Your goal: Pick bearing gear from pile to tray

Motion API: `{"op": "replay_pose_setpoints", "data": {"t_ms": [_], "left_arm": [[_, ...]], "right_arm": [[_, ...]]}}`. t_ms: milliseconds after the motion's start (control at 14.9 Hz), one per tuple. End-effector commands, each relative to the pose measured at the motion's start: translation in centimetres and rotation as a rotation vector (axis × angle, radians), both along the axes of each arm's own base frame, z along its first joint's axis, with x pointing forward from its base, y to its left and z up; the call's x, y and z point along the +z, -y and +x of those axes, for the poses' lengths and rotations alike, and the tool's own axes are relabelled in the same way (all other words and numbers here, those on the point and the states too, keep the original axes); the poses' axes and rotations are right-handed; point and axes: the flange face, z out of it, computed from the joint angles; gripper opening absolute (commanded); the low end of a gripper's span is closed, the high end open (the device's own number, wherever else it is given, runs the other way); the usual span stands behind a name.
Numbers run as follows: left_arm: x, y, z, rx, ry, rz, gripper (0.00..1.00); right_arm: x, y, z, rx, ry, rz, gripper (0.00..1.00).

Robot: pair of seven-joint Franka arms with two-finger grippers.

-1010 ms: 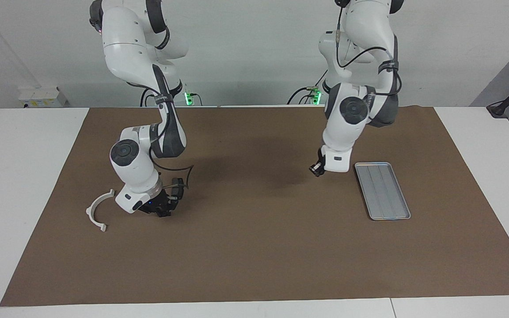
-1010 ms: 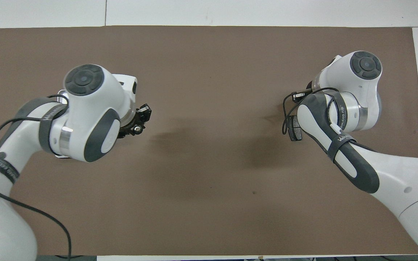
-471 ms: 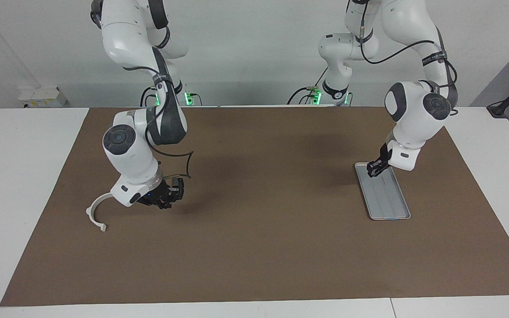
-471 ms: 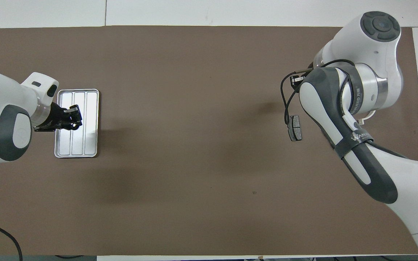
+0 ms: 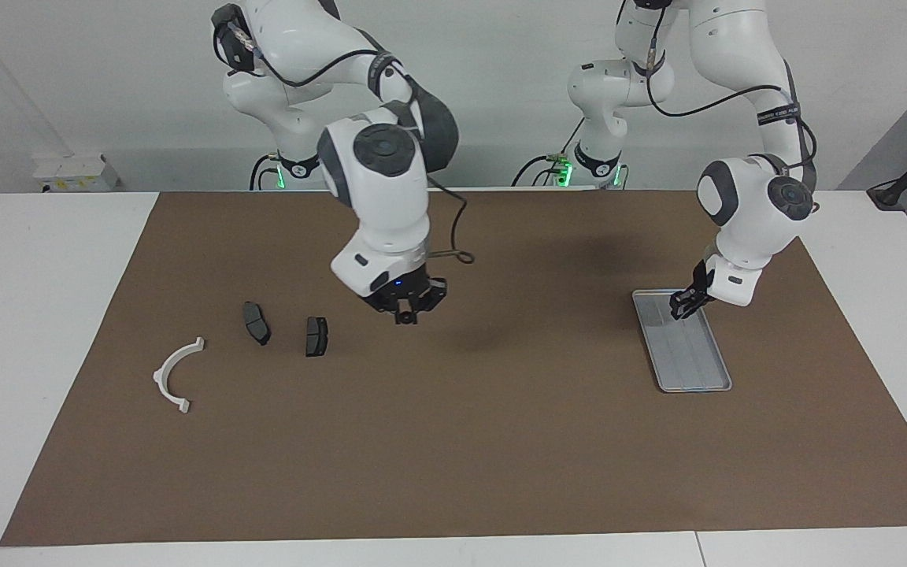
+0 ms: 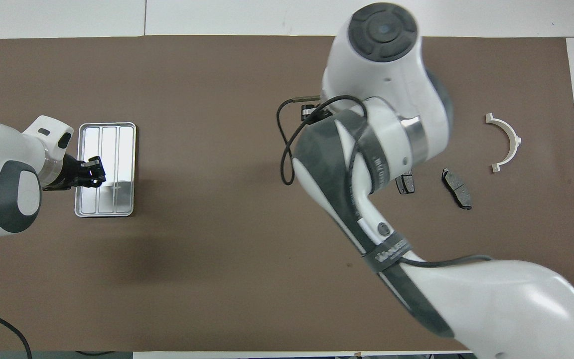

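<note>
Right gripper (image 5: 406, 315), fingertips pinched on a small dark ring, hangs above the brown mat's middle mid-carry and must travel to the tray (image 5: 712, 380) near the left arm's edge, where the left gripper (image 5: 687, 303) hovers, nearly closed.

Shiny ridged metal tray (image 5: 694, 370), matt brown mat (image 5: 501, 441), white plastic arc (image 5: 172, 375)

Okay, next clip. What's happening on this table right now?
Two arms are sorting small parts toward a tray. The left gripper hangs low over the middle of the silver tray. The right gripper, fingertips shut on a small dark round part, is up over bare brown mat mid-table. Two dark plates and a white plastic arc lie toward the right arm's end.
</note>
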Motion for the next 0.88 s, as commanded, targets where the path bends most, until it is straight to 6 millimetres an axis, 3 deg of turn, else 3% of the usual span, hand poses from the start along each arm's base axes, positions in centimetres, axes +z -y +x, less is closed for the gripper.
{"op": "replay_pose_setpoints", "data": {"t_ms": [0,135,337,538,808], "left_arm": [[-1.2,-0.2,-0.9,-0.013,0.024,0.007,0.0],[-1.5,-0.1,-1.0,-0.015,0.023,0.007,0.0],[-2.3,0.0,-1.5,-0.021,0.006,0.007,0.0],[-3.6,0.0,-2.0,-0.019,0.021,0.009,0.0],[-3.6,0.1,-2.1,-0.019,0.023,0.009,0.0]], "right_arm": [[-2.2,-4.8,-1.2,-0.035,0.01,-0.01,0.0],[-3.9,-7.4,-1.9,-0.041,0.035,-0.006,0.0],[-8.3,-9.0,-2.9,-0.051,0.058,0.005,0.0],[-11.6,-9.3,-3.8,-0.051,0.062,0.013,0.0],[-14.0,-9.1,-4.3,-0.046,0.069,0.022,0.0]]}}
